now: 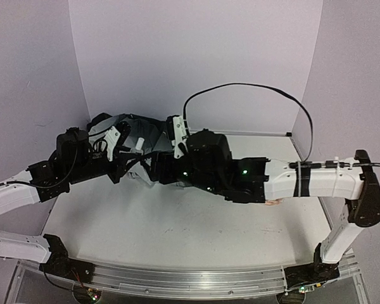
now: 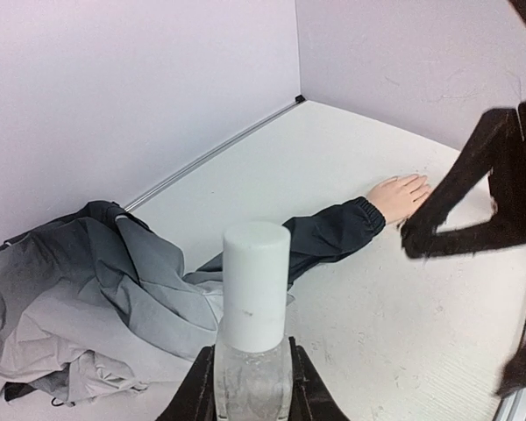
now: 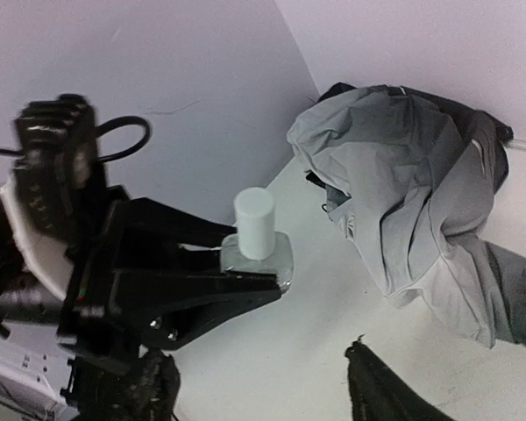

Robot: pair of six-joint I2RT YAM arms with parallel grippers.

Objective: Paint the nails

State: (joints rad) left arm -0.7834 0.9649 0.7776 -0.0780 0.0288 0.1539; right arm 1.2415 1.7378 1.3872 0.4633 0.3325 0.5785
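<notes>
A small clear bottle point(image 2: 252, 351) with a white cap point(image 2: 256, 285) stands upright between the jaws of my left gripper point(image 2: 252, 386), which is shut on it. In the right wrist view the same bottle point(image 3: 259, 253) sits just ahead of my right gripper point(image 3: 263, 395), whose fingers point(image 3: 381, 390) stand apart and touch nothing. The pale mannequin hand point(image 2: 401, 195) lies flat on the table, sticking out of a dark grey sleeve point(image 2: 333, 232). The nails point(image 2: 421, 183) at its fingertips are too small to make out clearly.
The rest of the grey jacket point(image 2: 70, 298) lies crumpled at the back left of the white table point(image 2: 403, 333). Both arms cross above it in the top view, and the right arm point(image 1: 316, 180) covers most of the mannequin hand point(image 1: 273, 202). Walls close in on three sides.
</notes>
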